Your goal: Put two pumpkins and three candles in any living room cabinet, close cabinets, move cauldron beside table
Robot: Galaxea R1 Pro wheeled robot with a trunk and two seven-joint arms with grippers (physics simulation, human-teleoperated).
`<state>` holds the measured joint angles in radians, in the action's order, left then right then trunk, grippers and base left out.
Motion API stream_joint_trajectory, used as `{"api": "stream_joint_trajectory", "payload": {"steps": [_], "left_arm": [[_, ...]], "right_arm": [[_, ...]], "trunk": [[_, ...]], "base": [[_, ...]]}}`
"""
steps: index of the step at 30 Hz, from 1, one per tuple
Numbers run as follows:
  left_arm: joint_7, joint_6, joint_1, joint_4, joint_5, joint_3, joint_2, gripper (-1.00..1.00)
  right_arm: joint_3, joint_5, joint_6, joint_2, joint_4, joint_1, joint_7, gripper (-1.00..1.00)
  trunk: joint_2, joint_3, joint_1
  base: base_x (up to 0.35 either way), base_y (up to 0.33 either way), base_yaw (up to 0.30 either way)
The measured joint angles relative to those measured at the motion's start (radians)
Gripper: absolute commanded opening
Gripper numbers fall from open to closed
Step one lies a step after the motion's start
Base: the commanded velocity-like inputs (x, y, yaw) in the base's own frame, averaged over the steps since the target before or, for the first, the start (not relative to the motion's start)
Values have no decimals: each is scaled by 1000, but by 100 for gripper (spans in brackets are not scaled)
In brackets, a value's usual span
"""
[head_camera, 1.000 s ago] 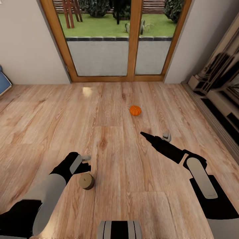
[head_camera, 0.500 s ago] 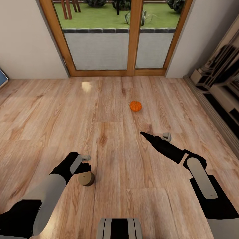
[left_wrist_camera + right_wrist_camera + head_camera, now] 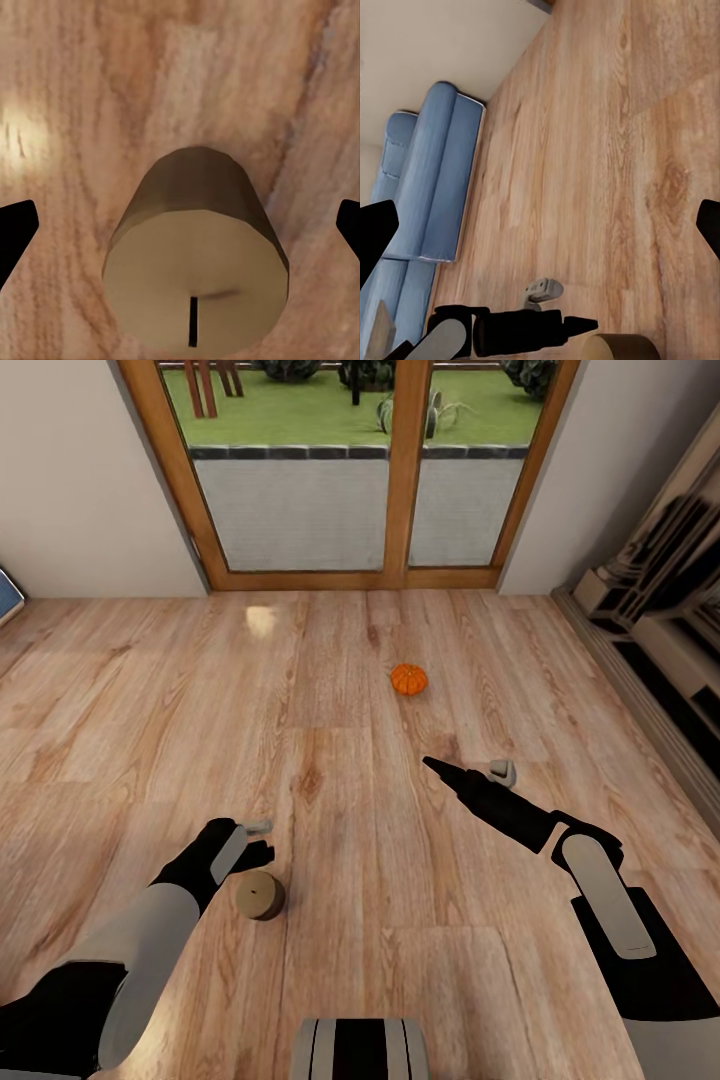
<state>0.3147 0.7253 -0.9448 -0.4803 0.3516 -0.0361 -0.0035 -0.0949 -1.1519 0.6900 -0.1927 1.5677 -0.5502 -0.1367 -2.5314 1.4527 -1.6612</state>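
Observation:
A stubby tan candle (image 3: 260, 894) stands on the plank floor, its flat top with a dark wick facing the left wrist view (image 3: 196, 262). My left gripper (image 3: 261, 839) hovers just over it, open, with the fingertips (image 3: 16, 229) spread wide on both sides of the candle. An orange pumpkin (image 3: 408, 679) sits on the floor further ahead, toward the glass doors. Between me and the pumpkin, my right gripper (image 3: 470, 768) is held out above the floor, open and empty. The right wrist view looks back at the left gripper (image 3: 540, 307) and the candle (image 3: 619, 347).
Wood-framed glass doors (image 3: 404, 480) close off the far wall. A dark and pale furniture unit (image 3: 665, 650) runs along the right wall. A blue sofa (image 3: 431, 187) stands off to the left; its corner (image 3: 8, 595) shows at the head view's edge.
The head camera's view shifted early on, so the doors and pumpkin sit higher in the picture. My left gripper has eased a little forward. The right arm has held still.

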Motion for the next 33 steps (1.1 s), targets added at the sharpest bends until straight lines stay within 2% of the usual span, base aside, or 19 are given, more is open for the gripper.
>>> {"api": "stream_joint_trajectory", "payload": {"steps": [5,7,12,14,33], "left_arm": [[-1,-1,0,0,-1,0,0,100],[-1,7,0,11,0,0,-9,100],[0,8,0,6,0,0,-13,100],[0,9,0,-2,1,-1,-20,100],[0,10,0,-6,0,0,-21,100]], "right_arm": [[1,1,-8,0,1,0,-1,100],[4,2,-2,4,-1,2,-2,100],[4,2,-2,6,-1,2,-2,100],[5,2,-7,-1,-1,5,-2,100],[5,1,-9,-8,-2,7,-3,100]], "trunk": [[0,0,0],[0,0,0],[0,0,0],[0,0,0],[0,0,0]], "base": [[0,0,0],[0,0,0],[0,0,0],[0,0,0],[0,0,0]]}}
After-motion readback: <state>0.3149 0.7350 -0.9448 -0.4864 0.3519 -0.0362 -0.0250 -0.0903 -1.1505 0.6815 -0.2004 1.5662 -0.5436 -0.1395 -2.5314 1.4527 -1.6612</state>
